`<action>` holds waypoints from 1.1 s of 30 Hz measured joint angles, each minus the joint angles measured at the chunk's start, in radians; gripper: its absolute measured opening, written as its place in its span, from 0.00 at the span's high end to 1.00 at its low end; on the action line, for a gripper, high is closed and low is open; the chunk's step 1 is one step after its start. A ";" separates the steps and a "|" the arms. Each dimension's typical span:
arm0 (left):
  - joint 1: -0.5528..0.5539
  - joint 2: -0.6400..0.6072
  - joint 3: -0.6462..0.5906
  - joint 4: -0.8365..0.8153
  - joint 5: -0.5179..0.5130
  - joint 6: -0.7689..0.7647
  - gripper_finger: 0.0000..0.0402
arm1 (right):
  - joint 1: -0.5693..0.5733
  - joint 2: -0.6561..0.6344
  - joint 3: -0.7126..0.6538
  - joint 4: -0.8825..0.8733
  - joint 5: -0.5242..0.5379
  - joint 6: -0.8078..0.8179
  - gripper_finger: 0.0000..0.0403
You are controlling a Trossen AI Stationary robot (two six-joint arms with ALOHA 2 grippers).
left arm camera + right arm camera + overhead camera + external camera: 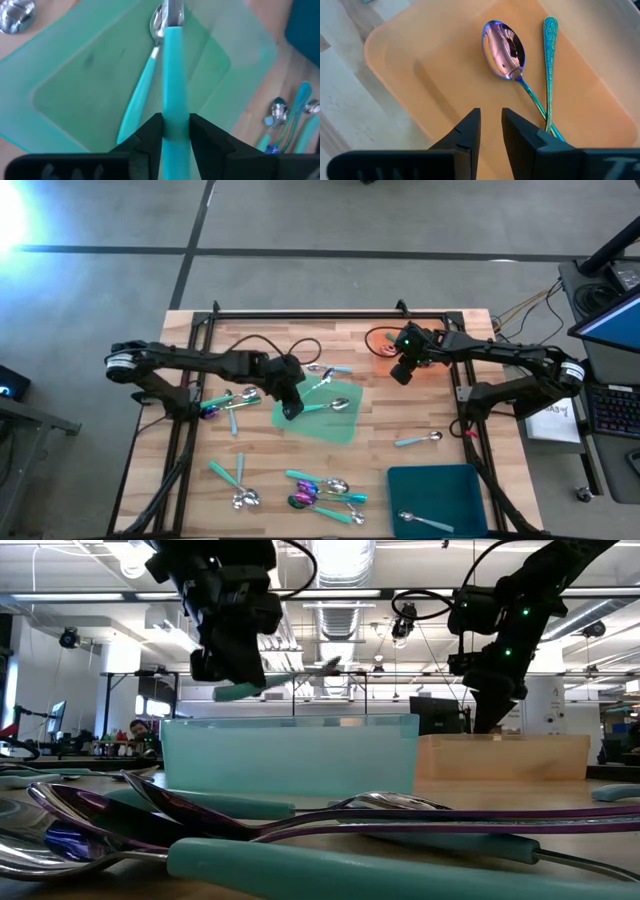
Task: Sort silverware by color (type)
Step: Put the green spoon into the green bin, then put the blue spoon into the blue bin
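— Spoons in a heap (250,830) fill the low view right at the lens: silver and purple bowls, thick teal handles. Where do they sit from the green tray?

— From the green tray (322,423) they lie toward the table's near edge, a cluster of iridescent and teal pieces (322,492). A couple more (238,485) lie to the left of that cluster.

— And the left gripper?

— Left gripper (291,409) hangs over the green tray's left part. Its fingers (150,135) are pinched on the handle of a teal-handled spoon (172,70), held up off the tray. Under it another teal-handled silver spoon (328,406) lies flat on the green tray.

— The right gripper?

— Right gripper (402,370) is up and to the right of the green tray, over the orange tray (440,70). Its fingers (467,131) stand a narrow gap apart with nothing between them. In that orange tray lie an iridescent purple spoon (505,50) and, just beside it, a patterned teal handle (550,65).

— Anything else placed?

— Right of the green tray, a lone teal-handled spoon (418,440) on the bare wood. Farther toward the near edge, the dark teal tray (440,480) holds one silver spoon (420,521). Left of the green tray lie a few more pieces (228,402), one with a purple end.
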 joint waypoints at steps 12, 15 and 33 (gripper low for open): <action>-0.001 0.014 0.000 -0.002 -0.003 0.000 0.79 | 0.000 -0.005 0.000 -0.068 -0.267 0.009 0.83; -0.001 0.008 0.000 -0.002 -0.003 0.000 0.79 | 0.000 -0.016 0.000 -0.094 -0.388 0.008 0.83; -0.004 0.006 0.000 -0.017 -0.076 0.067 0.79 | 0.014 -0.170 0.117 -0.164 -0.595 0.055 0.83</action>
